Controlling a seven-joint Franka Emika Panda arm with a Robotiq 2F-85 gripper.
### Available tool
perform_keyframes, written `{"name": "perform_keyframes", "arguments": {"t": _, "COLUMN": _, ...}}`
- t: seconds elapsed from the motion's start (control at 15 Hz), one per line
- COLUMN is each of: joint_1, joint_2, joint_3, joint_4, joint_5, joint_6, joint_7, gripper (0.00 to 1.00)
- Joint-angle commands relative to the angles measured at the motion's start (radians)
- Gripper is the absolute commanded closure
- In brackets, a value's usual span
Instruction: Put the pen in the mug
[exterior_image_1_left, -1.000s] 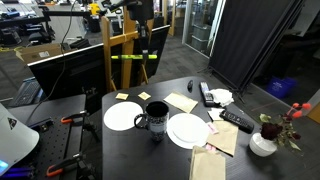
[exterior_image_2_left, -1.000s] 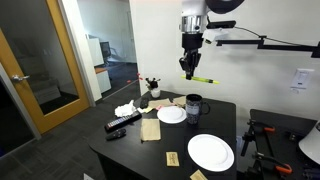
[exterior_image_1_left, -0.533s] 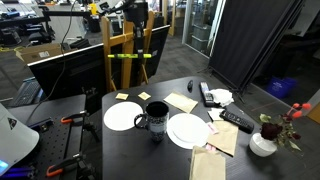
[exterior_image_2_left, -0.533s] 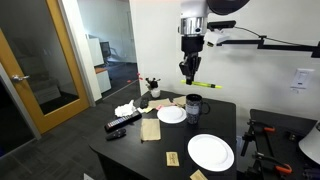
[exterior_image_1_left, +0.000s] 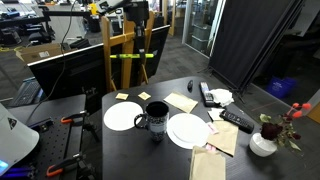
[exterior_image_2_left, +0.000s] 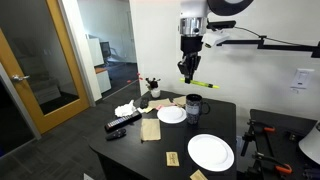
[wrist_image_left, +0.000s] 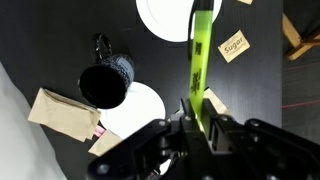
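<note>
The yellow-green pen (wrist_image_left: 198, 60) lies level high above the table, clamped by one end between the fingers of my gripper (wrist_image_left: 197, 112), which is shut on it. In both exterior views the pen (exterior_image_1_left: 131, 57) (exterior_image_2_left: 201, 83) hangs well above the tabletop. The dark mug (exterior_image_1_left: 155, 118) (exterior_image_2_left: 194, 105) stands upright on the black table between two white plates. In the wrist view the mug (wrist_image_left: 105, 82) shows its open mouth far below, left of the pen.
Two white plates (exterior_image_1_left: 123, 116) (exterior_image_1_left: 187, 130) flank the mug. Black remotes (exterior_image_1_left: 237, 120) (exterior_image_2_left: 123, 122), paper napkins (exterior_image_1_left: 182, 101), small sugar packets (wrist_image_left: 233, 46) and a white flower vase (exterior_image_1_left: 263, 142) also sit on the table (exterior_image_1_left: 135, 155). A wooden frame (exterior_image_1_left: 117, 50) stands behind.
The gripper with the pen has shifted slightly between the oldest frame and now; nothing on the table has moved.
</note>
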Motion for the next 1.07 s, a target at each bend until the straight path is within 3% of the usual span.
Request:
{"name": "perform_keyframes", "arguments": {"t": 0.0, "joint_1": -0.017, "joint_2": -0.021, "joint_3": 0.029, "joint_4": -0.016, "joint_5": -0.105, "joint_6": 0.044, "joint_7": 0.162, "gripper": 0.97}}
{"name": "perform_keyframes", "arguments": {"t": 0.4, "joint_1": -0.029, "joint_2": -0.032, "joint_3": 0.058, "joint_4": -0.02, "joint_5": -0.337, "joint_6": 0.051, "joint_7": 0.454, "gripper": 0.97}}
{"name": "perform_keyframes", "arguments": {"t": 1.0, "joint_1": -0.015, "joint_2": -0.026, "joint_3": 0.09, "joint_4": -0.015, "joint_5": -0.81, "joint_6": 0.002, "joint_7": 0.969, "gripper": 0.97}}
